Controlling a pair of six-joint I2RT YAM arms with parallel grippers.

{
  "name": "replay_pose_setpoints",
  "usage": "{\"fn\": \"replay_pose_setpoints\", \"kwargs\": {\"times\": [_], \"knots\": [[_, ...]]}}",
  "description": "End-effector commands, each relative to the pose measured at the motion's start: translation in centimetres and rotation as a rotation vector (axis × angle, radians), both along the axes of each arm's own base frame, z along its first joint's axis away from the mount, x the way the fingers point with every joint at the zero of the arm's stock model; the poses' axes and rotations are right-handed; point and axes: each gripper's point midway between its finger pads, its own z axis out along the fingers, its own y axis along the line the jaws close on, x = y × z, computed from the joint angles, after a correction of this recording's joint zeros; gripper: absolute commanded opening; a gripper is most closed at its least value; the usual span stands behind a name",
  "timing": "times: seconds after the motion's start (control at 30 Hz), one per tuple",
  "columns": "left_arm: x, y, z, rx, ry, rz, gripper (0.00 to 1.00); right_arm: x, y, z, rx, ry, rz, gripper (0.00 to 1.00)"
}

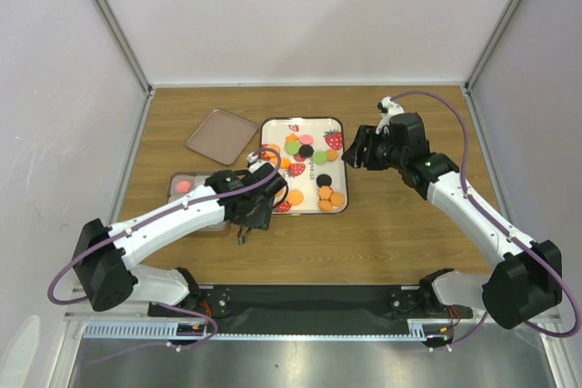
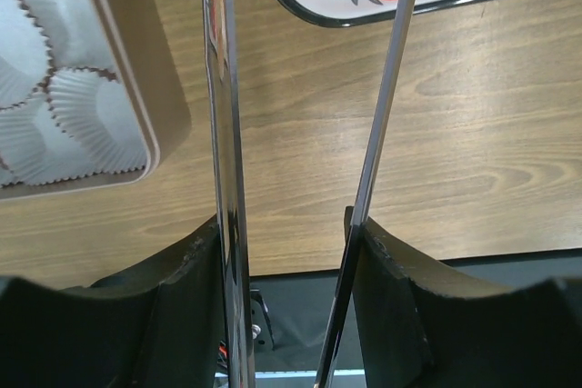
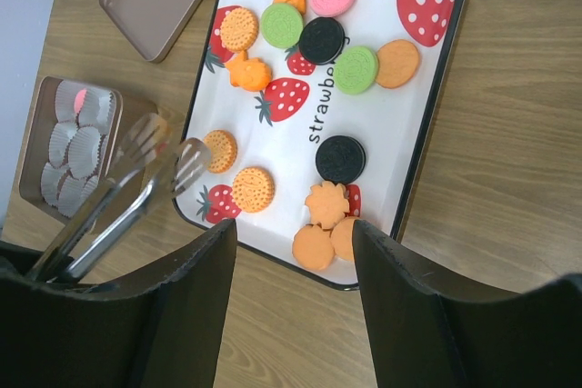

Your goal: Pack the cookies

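The cookies (image 3: 321, 39) lie on a white strawberry-print tray (image 3: 400, 197): orange, green, pink and black discs, also seen from above (image 1: 306, 150). One pink cookie (image 3: 80, 100) sits in a paper cup of the brown box (image 1: 186, 190). My left gripper (image 1: 247, 209) is half open, holding metal tongs (image 2: 221, 134), between the box and the tray's near-left corner. The tongs' tips (image 3: 186, 159) are spread and empty beside an orange cookie (image 3: 218, 150). My right gripper (image 1: 357, 149) is open and empty above the tray's right edge; its view shows the fingers (image 3: 182, 315) apart.
The box's brown lid (image 1: 220, 134) lies at the back left of the tray. White paper cups (image 2: 86, 111) fill the box. Bare wooden table (image 1: 409, 224) lies to the right and front of the tray. White walls enclose the table.
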Motion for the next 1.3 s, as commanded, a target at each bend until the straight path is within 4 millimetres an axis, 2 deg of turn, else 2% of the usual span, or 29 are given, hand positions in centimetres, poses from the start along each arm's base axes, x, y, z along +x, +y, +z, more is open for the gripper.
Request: {"fn": "replay_pose_setpoints", "kwargs": {"times": [0.0, 0.3, 0.63, 1.27], "knots": [[0.5, -1.7, -0.4, -0.048, -0.003, -0.048, 0.55, 0.5, -0.2, 0.5, -0.006, -0.032, -0.005, 0.60], [0.7, -2.0, -2.3, -0.001, 0.036, -0.047, 0.54, 0.4, -0.2, 0.6, -0.003, -0.034, -0.004, 0.59], [1.1, -1.6, -2.1, 0.023, 0.018, -0.022, 0.54, 0.3, -0.1, 0.6, 0.000, -0.033, 0.003, 0.59], [0.3, -0.5, -3.5, 0.109, 0.071, -0.050, 0.49, 0.2, 0.0, 0.7, 0.006, -0.035, 0.008, 0.59]]}}
